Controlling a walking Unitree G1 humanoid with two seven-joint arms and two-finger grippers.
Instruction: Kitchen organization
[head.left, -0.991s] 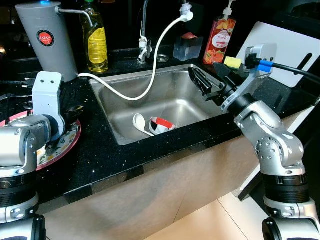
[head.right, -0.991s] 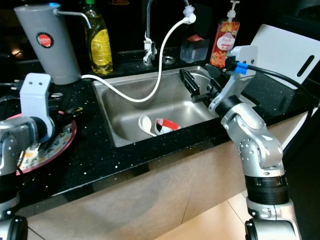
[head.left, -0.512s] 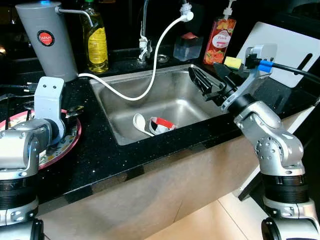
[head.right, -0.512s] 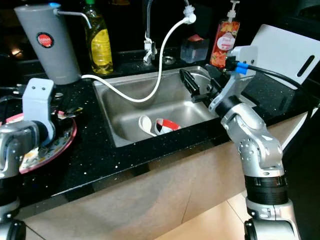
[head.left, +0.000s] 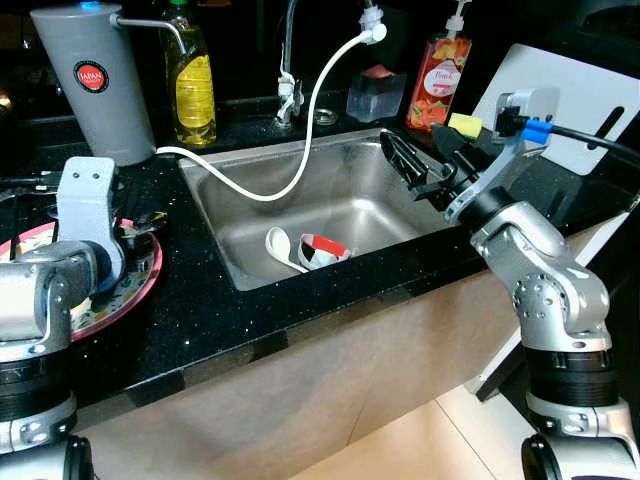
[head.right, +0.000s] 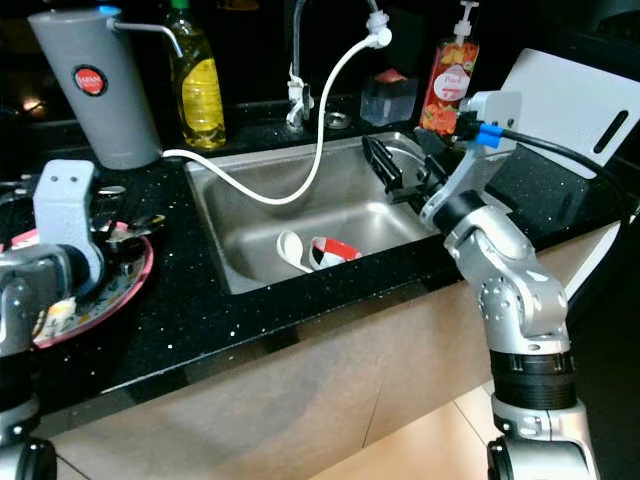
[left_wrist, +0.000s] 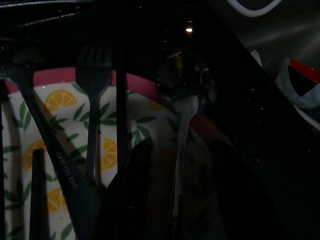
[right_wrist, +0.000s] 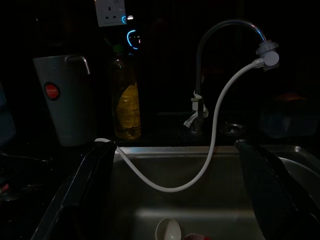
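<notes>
Steel sink: mid-frame in the black desk; I see a white spoon and a red-rimmed bowl in its basin.
Right hand: fingers apart, empty, hovering over the sink's right rim.
Left hand: over the lemon-print plate at left, cutlery on it; grip, I cannot tell.
Risk: my reach down could snag the white hose, or clip the rim.

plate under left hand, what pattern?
Orange slices and green leaves, pink rim on the plate; left wrist view shows it best.
</notes>
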